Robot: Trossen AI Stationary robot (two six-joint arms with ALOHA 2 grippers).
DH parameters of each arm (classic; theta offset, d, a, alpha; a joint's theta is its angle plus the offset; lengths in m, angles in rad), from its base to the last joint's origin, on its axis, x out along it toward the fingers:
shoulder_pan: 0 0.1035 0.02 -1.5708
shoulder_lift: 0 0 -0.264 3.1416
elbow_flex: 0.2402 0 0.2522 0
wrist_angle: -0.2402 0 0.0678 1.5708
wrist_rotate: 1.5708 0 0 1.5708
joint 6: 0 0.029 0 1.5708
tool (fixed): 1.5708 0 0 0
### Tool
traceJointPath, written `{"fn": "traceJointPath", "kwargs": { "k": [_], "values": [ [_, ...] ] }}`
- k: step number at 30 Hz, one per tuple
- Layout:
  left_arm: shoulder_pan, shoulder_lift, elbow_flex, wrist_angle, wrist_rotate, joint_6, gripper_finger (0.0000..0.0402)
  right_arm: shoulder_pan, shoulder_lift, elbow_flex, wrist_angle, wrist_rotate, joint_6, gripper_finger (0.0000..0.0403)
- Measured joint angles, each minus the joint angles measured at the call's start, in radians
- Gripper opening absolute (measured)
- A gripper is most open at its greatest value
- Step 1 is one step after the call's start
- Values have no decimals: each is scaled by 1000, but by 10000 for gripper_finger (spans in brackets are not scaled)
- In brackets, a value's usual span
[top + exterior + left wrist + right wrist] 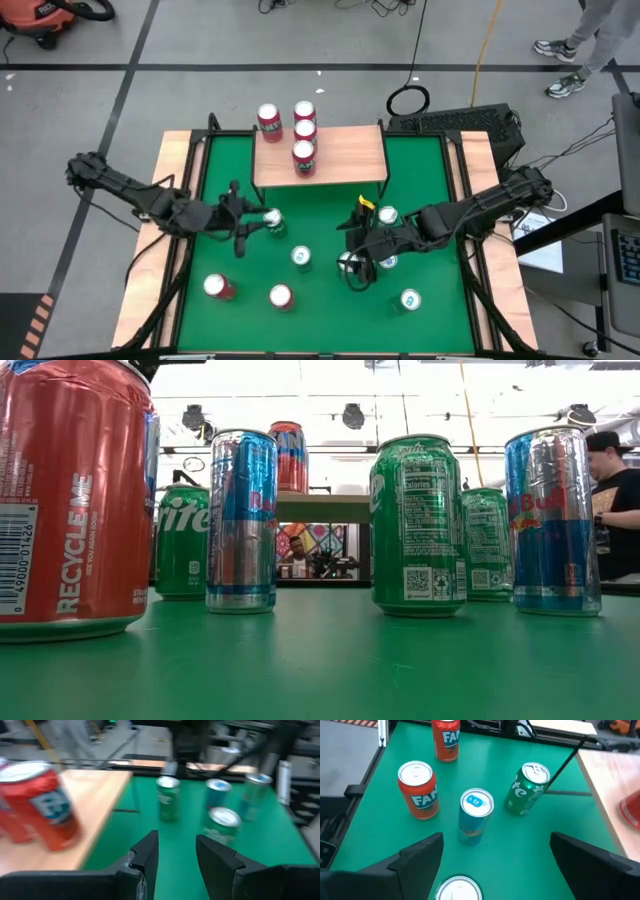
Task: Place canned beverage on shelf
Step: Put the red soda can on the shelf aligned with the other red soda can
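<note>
While four red cans already stand on the shelf [345, 150] in the high view, my left gripper [248, 222] hovers just beside a green can [272, 222], and my right gripper [357, 262] hangs over a silver-topped can [350, 263]; crowded neighbours risk a knock. My left wrist view shows my fingers [145, 855] narrowly parted, holding nothing. My right wrist view shows my fingers [420, 855] spread wide, straddling that can's top, touching nothing.

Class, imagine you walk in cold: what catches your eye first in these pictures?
Four red cans stand clustered on the wooden shelf at the table's far edge. More cans dot the green table, where the left gripper and the open right gripper hover among them.
</note>
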Motion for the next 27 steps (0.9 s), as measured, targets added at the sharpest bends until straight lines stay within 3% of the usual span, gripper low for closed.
{"fn": "traceJointPath", "kwargs": {
  "k": [4, 11, 16, 27],
  "values": [
    [-105, 0, 0, -3, -5, -1, 131, 0, 0, 0, -8, 0, 58, 359],
    [-232, 7, 0, -7, -138, -26, 131, 2, 0, 0, -10, 22, 137, 359],
    [-255, 21, 0, 8, -186, -26, 131, 16, 0, 0, -54, 61, 150, 359],
    [-255, 91, 0, 73, -151, -26, 132, 21, -7, 0, -344, 100, 101, 359]
  ]
}}
